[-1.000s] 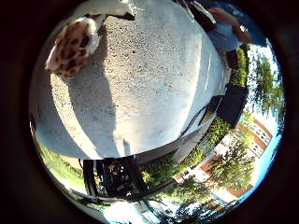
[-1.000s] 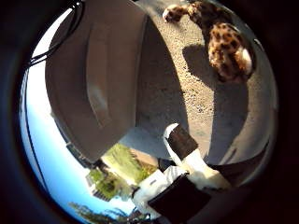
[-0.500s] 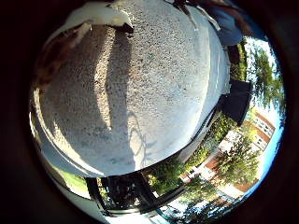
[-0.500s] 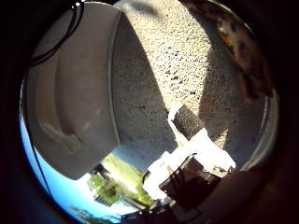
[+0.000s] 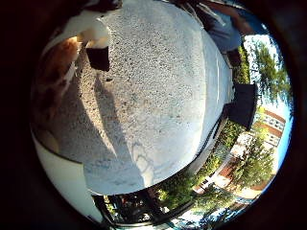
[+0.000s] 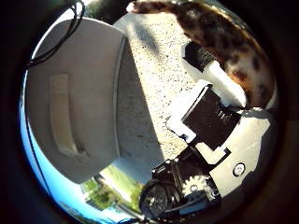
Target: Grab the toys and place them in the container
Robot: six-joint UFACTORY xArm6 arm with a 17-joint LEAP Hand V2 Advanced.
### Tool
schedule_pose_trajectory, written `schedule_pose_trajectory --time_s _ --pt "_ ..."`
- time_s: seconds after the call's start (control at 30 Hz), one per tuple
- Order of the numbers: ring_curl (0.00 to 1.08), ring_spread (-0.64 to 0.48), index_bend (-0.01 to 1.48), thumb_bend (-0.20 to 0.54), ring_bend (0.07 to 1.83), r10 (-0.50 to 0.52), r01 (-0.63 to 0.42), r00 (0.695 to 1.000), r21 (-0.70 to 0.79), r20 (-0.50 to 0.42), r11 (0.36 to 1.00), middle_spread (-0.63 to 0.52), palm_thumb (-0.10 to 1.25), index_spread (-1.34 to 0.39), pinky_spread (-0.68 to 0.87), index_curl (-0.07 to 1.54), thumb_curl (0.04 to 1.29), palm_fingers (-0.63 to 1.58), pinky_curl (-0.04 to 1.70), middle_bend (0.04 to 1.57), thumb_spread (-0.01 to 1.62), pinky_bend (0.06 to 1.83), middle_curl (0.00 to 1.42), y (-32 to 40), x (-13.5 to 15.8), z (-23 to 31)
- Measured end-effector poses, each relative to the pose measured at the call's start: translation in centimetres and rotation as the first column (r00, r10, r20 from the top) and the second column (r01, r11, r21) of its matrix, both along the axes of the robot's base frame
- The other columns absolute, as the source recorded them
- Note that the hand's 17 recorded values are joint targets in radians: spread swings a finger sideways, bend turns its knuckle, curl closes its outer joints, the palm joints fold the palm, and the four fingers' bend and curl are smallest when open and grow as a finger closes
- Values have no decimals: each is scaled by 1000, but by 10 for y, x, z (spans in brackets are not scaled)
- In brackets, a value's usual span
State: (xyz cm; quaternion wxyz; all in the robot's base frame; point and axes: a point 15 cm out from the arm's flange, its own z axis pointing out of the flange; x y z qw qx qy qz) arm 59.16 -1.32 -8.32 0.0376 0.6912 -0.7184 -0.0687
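Observation:
A spotted leopard toy (image 6: pixel 224 42) lies on the speckled stone surface (image 6: pixel 154 103), close against my right hand (image 6: pixel 210 117). In the right thumb side palm view the fingers (image 6: pixel 199 58) are curled in and press against the toy's side. In the right little finger side palm view the toy (image 5: pixel 50 81) sits beside a white finger with a black tip (image 5: pixel 94 48). The white container (image 6: pixel 75 103), with a long raised handle on its face, stands on the surface beside the hand, away from the toy.
The speckled surface (image 5: pixel 153 105) stretches out to a curved edge. A dark chair-like object (image 5: pixel 240 105) stands past that edge. Trees and a building (image 5: pixel 269 129) lie beyond.
The hand has come closer to the toy and its fingers have curled in round it. Much more of the hand now fills the thumb side view. The container looks unchanged.

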Motion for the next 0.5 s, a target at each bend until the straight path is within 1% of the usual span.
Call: schedule_pose_trajectory --time_s 0.07,0.13,0.3,0.5 --pt "696 -26 366 3 1413 -1 1 1000 11 -4 1000 -170 979 -467 261 -17 504 1010 707 1093 1061 1437 816 -1 -1 8" --pt "701 -36 420 -2 1413 3 -3 1000 21 -20 1000 -179 998 -513 244 -14 523 1028 730 1109 1063 1448 843 2 -4 12" --pt "716 -57 544 -10 1419 18 -7 989 75 -146 997 -190 1017 -652 201 -21 581 1022 778 1143 1093 1449 915 10 -35 27" --pt "725 -67 607 -13 1444 63 -6 967 227 -247 974 -195 1002 -784 174 -26 624 984 811 1159 1136 1459 976 36 -60 83"
